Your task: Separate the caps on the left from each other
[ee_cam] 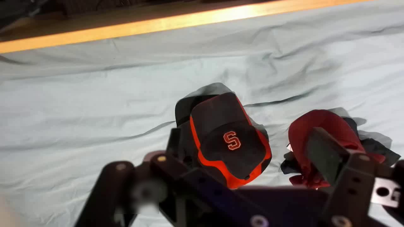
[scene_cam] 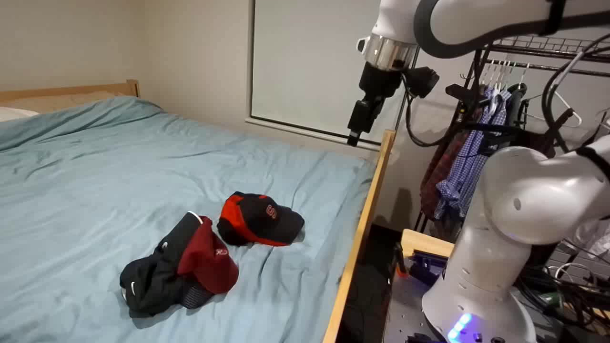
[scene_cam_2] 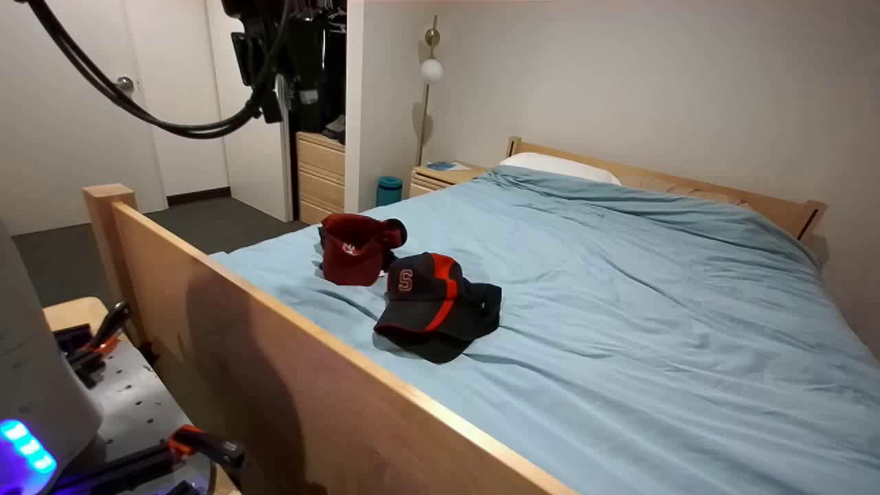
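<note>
A black and orange cap with an "S" [scene_cam: 269,214] lies on the bed in both exterior views [scene_cam_2: 419,282]. In the wrist view [ee_cam: 232,140] it rests on another black cap [ee_cam: 184,108], whose brim also shows in an exterior view [scene_cam_2: 440,346]. A maroon cap [scene_cam: 207,259] [scene_cam_2: 352,249] lies beside them, over black caps with white logos [scene_cam: 155,281]; how many is hidden. It also shows in the wrist view [ee_cam: 315,123]. My gripper [ee_cam: 248,141] is open and empty, high above the bed near the footboard [scene_cam: 353,138] [scene_cam_2: 290,102].
The blue bedsheet [scene_cam: 95,190] is wrinkled. A wooden footboard [scene_cam: 355,257] [scene_cam_2: 330,364] stands between the robot base and the caps. A clothes rack [scene_cam: 476,133] is behind the arm. Clamps [scene_cam_2: 206,447] sit on the robot's table. A nightstand [scene_cam_2: 447,173] stands by the bed.
</note>
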`<state>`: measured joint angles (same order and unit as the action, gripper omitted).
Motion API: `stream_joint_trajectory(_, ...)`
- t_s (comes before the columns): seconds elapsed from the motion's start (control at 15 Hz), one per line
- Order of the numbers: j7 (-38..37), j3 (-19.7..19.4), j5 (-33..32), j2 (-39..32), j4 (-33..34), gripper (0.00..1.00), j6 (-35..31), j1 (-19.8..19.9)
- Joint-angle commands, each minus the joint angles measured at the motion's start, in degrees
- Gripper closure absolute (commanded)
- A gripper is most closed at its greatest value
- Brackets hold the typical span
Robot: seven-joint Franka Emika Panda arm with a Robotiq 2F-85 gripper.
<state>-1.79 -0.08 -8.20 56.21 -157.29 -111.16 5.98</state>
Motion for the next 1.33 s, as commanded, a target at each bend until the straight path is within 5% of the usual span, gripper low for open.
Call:
stream_joint_trajectory(0.0, -0.27, -0.27, -0.26, -0.05, 0.16, 0.0, 0.2, -0.38)
stream_joint_trajectory(0.47, -2.67, -3.29, 4.2, -16.87, 2.07, 0.0, -22.99, -1.41)
stream_joint_trajectory(0.73, 3.89, -8.6, 17.11, -30.97, 5.67, 0.0, -34.64, -10.29)
stream_joint_trajectory(0.93, 14.29, -12.48, 29.49, -41.65, 13.74, 0.0, -33.85, -18.94)
stream_joint_trajectory(1.0, 16.28, -12.51, 31.32, -42.42, 15.61, 0.0, -31.34, -18.72)
stream_joint_trajectory(1.07, 11.41, -8.86, 27.88, -37.4, 10.05, 0.0, -33.81, -15.17)
stream_joint_trajectory(1.27, 14.02, -8.89, 30.34, -42.9, 15.05, 0.0, -32.73, -15.75)
